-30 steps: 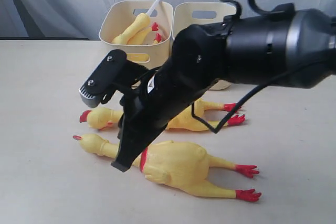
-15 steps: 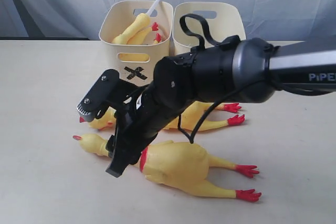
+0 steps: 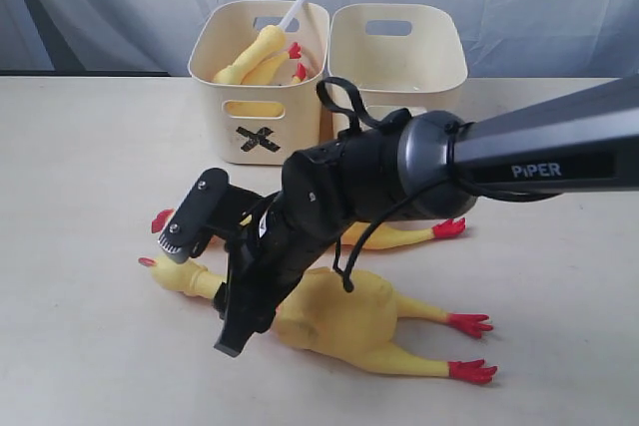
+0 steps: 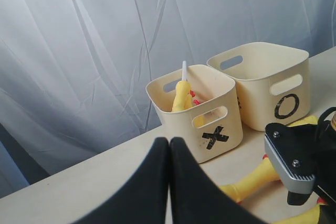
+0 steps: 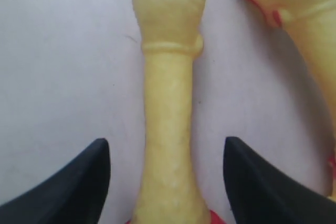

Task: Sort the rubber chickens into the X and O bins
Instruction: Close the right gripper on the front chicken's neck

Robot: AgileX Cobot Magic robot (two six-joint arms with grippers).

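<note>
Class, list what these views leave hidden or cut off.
- Exterior: the right arm hides most of the far chicken and the O bin's mark.
- Exterior: the X bin's wall hides its chicken count.
- Right wrist: the frame edge crops the near chicken's body.
- Left wrist: the frame edge crops the left end effector.
</note>
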